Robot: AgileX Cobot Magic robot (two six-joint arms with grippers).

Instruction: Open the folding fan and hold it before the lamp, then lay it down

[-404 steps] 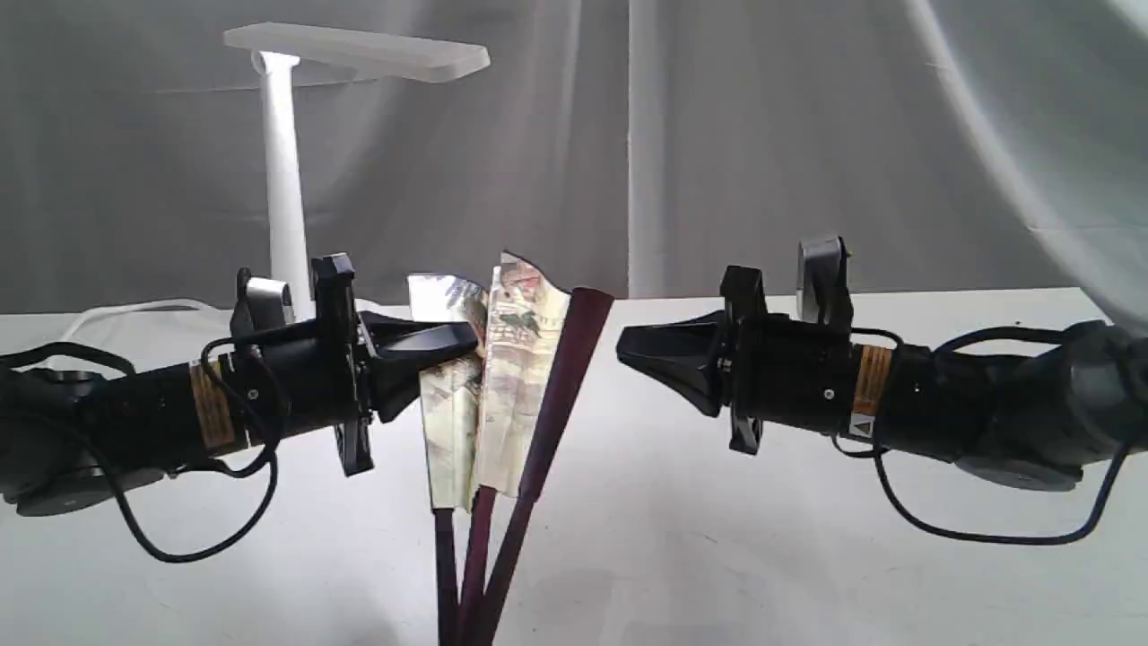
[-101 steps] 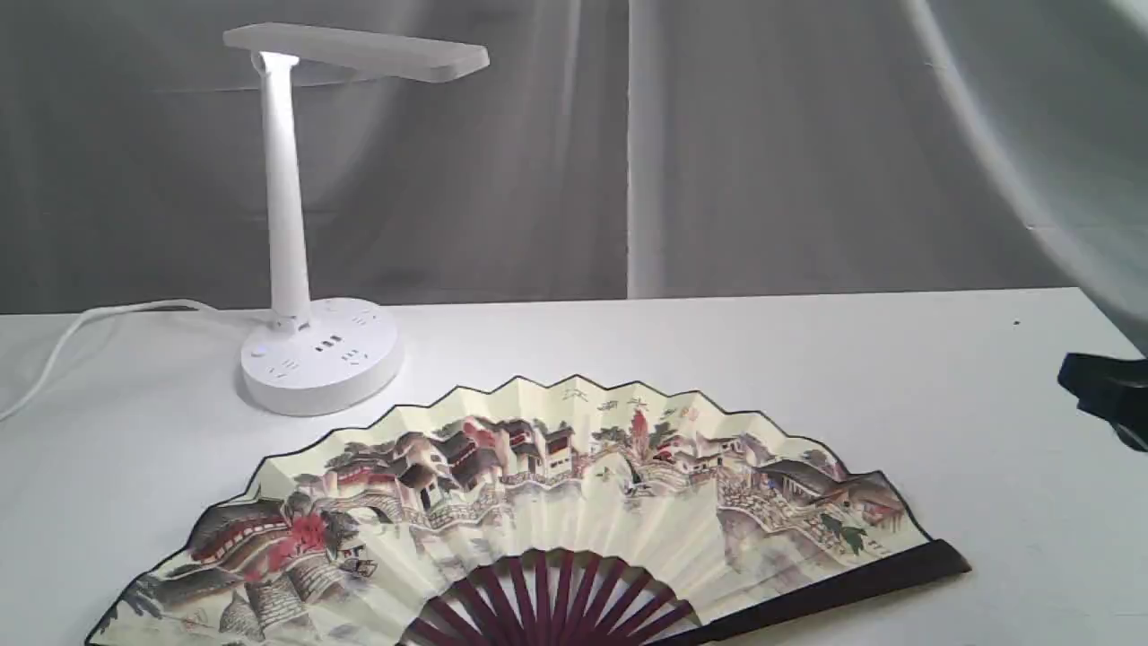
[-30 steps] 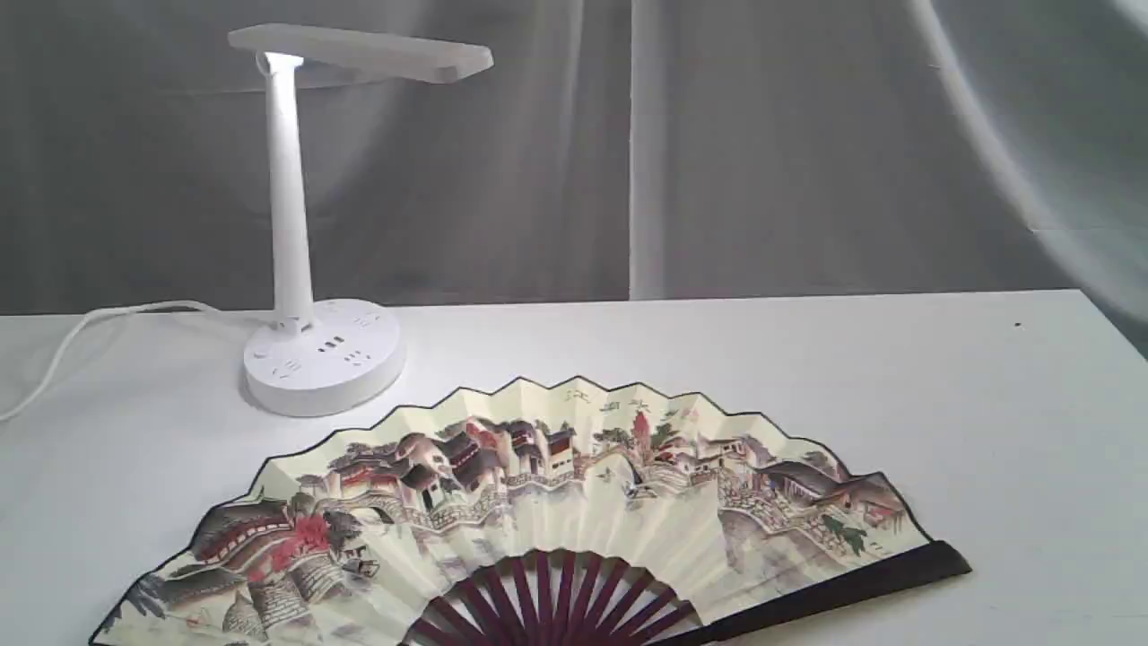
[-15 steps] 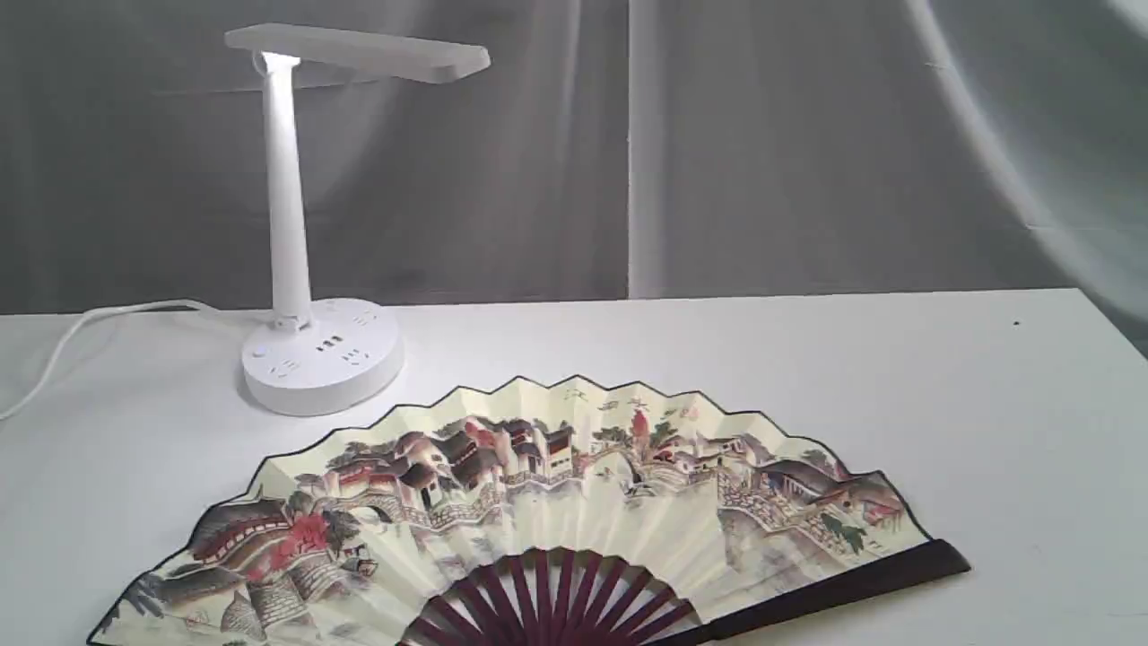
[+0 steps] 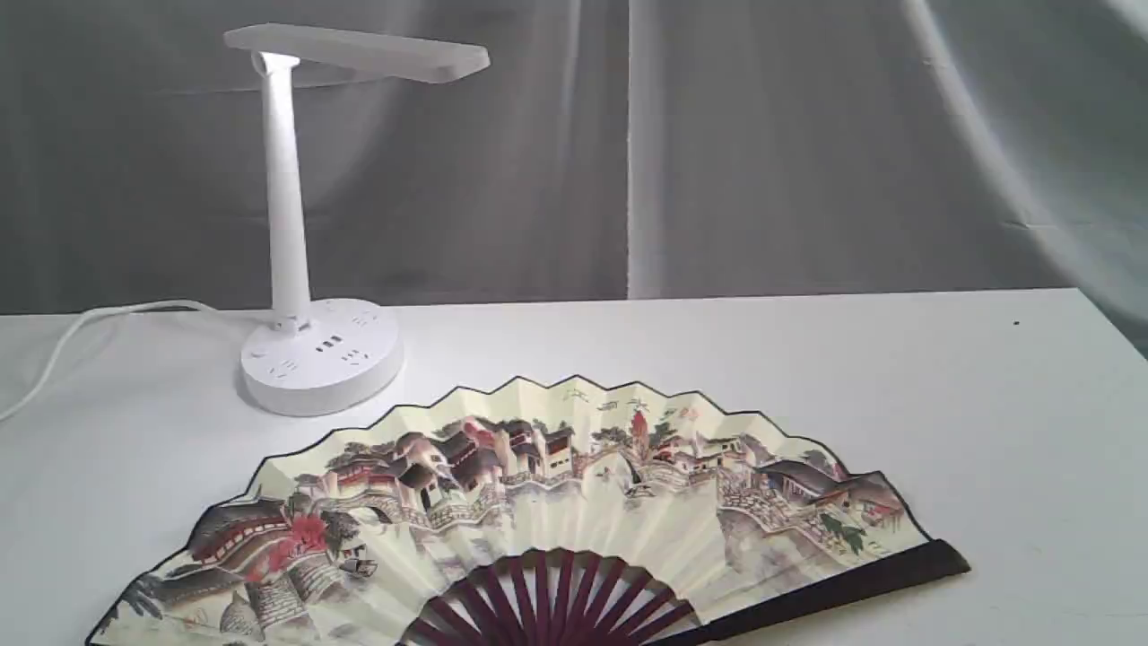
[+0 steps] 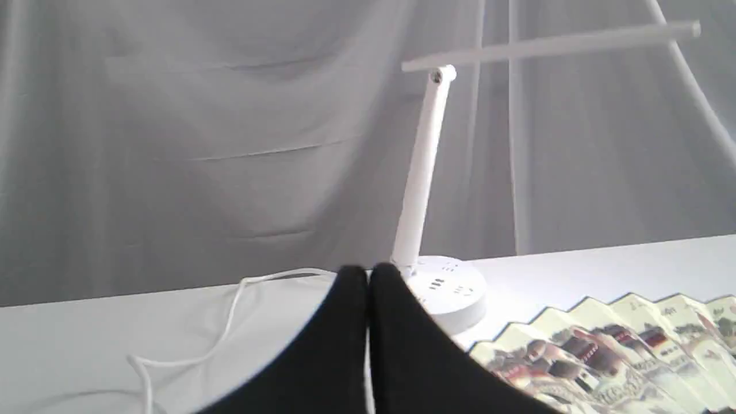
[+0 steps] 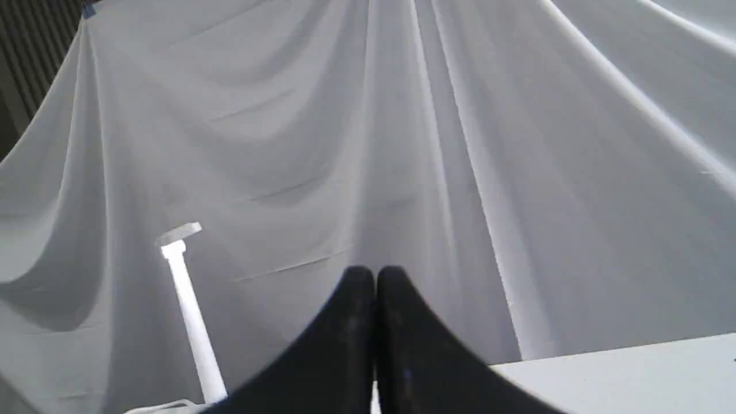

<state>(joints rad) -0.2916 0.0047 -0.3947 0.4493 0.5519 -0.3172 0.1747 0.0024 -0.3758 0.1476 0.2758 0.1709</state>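
The folding fan (image 5: 556,502) lies fully spread and flat on the white table (image 5: 942,395), painted side up, its maroon ribs at the near edge. Behind its left part stands the white lamp (image 5: 285,224) on its round socket base. Neither arm appears in the exterior view. In the left wrist view my left gripper (image 6: 368,275) is shut and empty, with the lamp (image 6: 422,167) beyond it and the fan's edge (image 6: 609,345) off to one side. The right wrist view has my right gripper (image 7: 375,275) shut and empty too, far from the lamp (image 7: 190,310).
The lamp's white cord (image 5: 81,332) trails off the left side of the table. A grey-white cloth backdrop (image 5: 762,144) hangs behind the table's far edge.
The fan has lain spread out and still over the last second. Long before, both grippers stood beside the part-closed upright fan; the arms have since left the exterior view.
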